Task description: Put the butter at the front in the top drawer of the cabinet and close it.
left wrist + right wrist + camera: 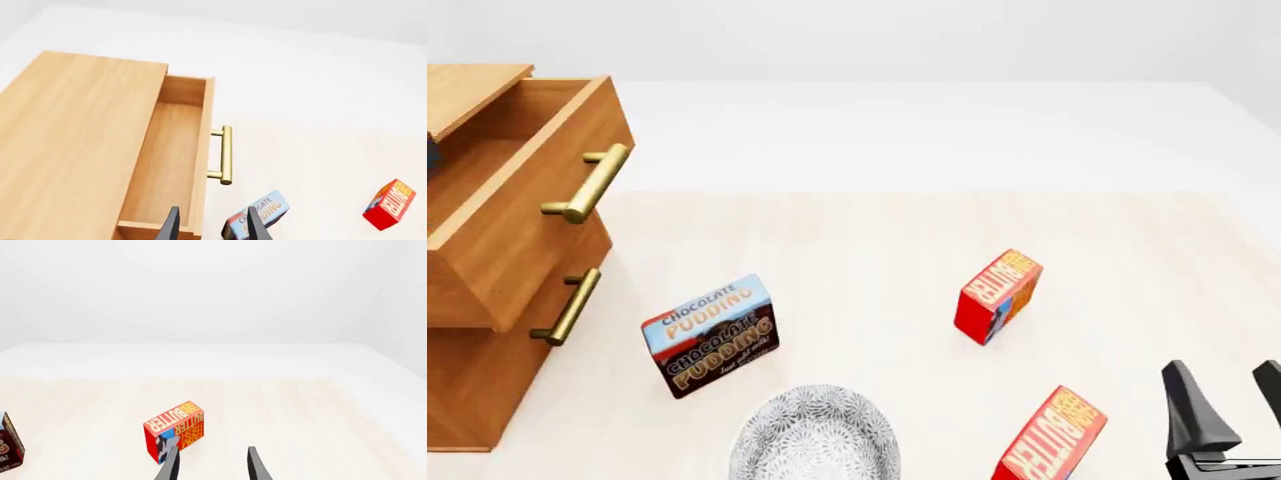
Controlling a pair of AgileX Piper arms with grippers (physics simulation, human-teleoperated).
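A: Where does the butter (pixel 1052 440) for this job sit?

B: In the front view it is the nearer of the two look-alike cartons, at about five o'clock from the table's middle, standing tilted on the pale table (pixel 868 250) and cut off by the picture's lower edge. The second butter carton (pixel 1000 296) stands farther back, at about eleven o'clock from the first, well apart from it.

A: And the right gripper (pixel 1225 400)?

B: Its two dark fingers are spread with a gap between them and nothing in it. It stands at three o'clock from the near butter, close by but not touching. The right wrist view shows a butter carton just beyond its fingertips; which of the two I cannot tell.

A: The left gripper (pixel 210 222)?

B: Only the left wrist view shows it clearly; the front view has just a sliver of it at the left edge. The fingers are parted and hold nothing, above the corner of the top drawer (pixel 527 190).

A: The drawer?

B: Pulled out of the cabinet (pixel 481 380), at nine o'clock in the front view, its brass handle (pixel 590 183) facing the table. A Chocolate Pudding box (pixel 710 335) stands at four o'clock from the drawer, with a grey patterned bowl (pixel 814 440) just nearer the camera.
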